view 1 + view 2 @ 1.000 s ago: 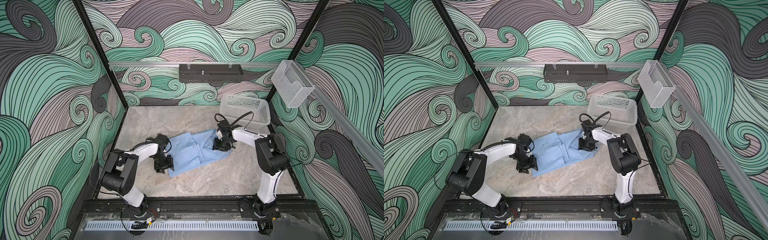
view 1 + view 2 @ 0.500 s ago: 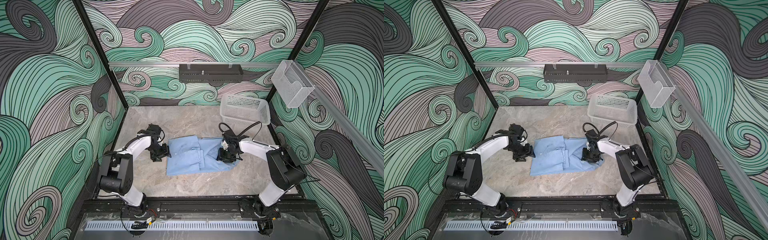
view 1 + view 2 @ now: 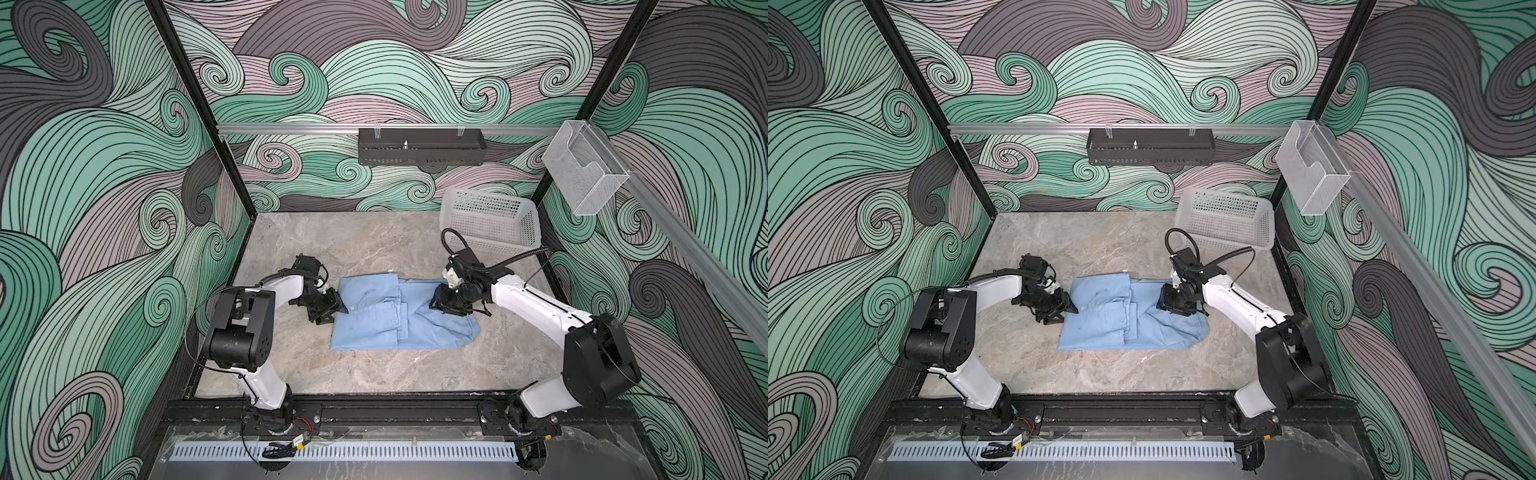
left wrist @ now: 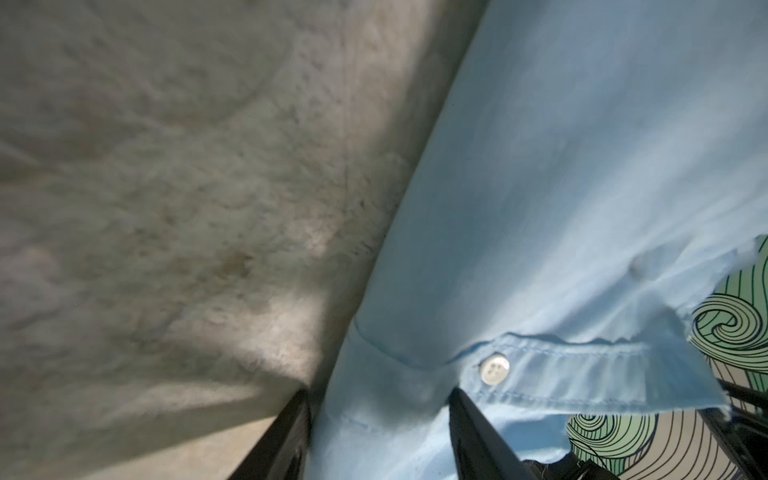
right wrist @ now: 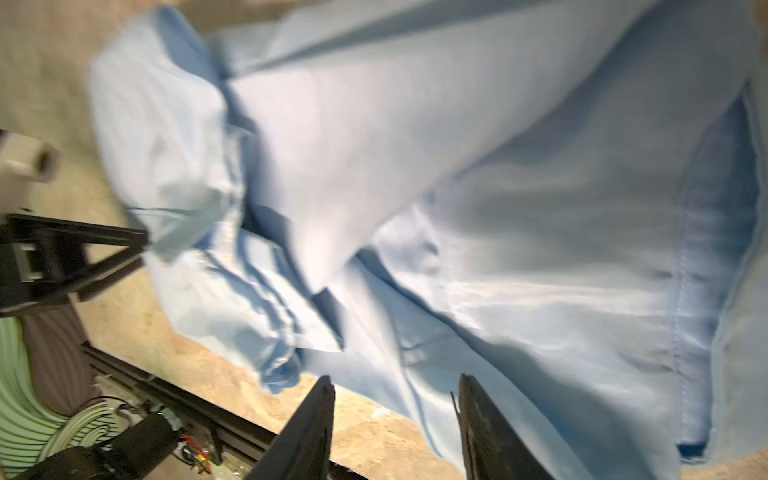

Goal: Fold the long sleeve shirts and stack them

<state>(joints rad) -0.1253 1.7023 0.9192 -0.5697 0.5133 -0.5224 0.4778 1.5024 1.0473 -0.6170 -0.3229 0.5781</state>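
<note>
Left to right: the left gripper stood at the edge of the light blue shirt farthest from the white basket, and we saw its jaws spread with cloth between them. The shirt lay partly folded on the table, near the basket. The right gripper, also spread, stood over the shirt's basket-side end.

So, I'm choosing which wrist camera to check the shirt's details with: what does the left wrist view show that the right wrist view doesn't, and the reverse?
Only the left wrist view: a pale button on a stitched band. Only the right wrist view: bunched folds and the black front rail. Both: the light blue shirt, the marble table, and that arm's own gripper, left gripper or right gripper, open at the cloth's edge.
</note>
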